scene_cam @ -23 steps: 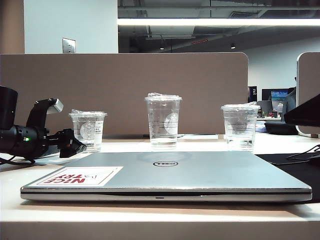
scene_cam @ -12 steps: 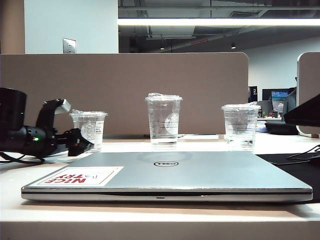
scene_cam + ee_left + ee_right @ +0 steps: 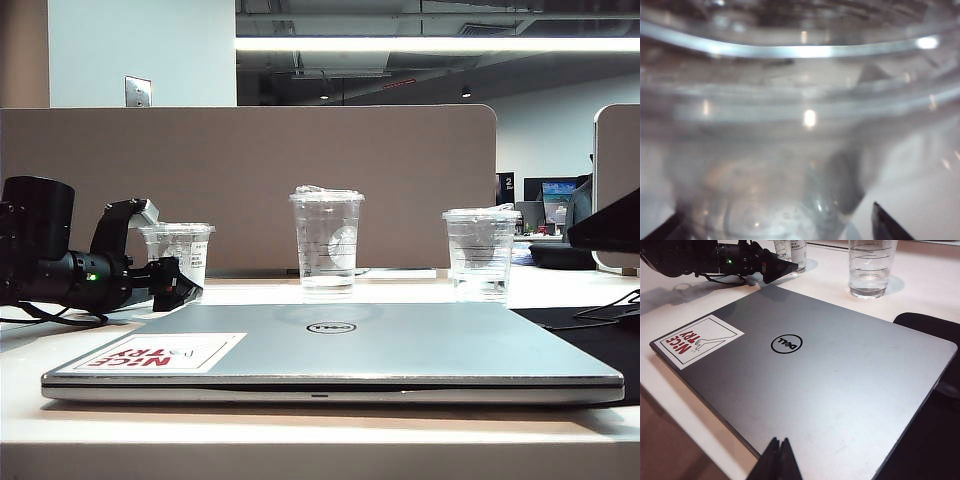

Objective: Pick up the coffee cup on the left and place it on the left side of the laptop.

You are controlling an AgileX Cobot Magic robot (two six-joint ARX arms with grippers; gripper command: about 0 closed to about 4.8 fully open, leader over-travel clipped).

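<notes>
- The left gripper (image 3: pixel 170 285) is seen with jaws spread wide, reached up to the coffee cup (image 3: pixel 183 255); the cup stands between the fingertips, not yet clamped.
- The cup is judged unlifted, standing on the desk (image 3: pixel 250 293) behind the closed Dell laptop (image 3: pixel 340 345); grasp, carry and placement at the laptop's left side remain.
- The right gripper (image 3: pixel 779 460) is held clenched and empty above the laptop lid.
- "DELL" and a red "NICE TRY" sticker (image 3: pixel 695 341) can be read.
</notes>
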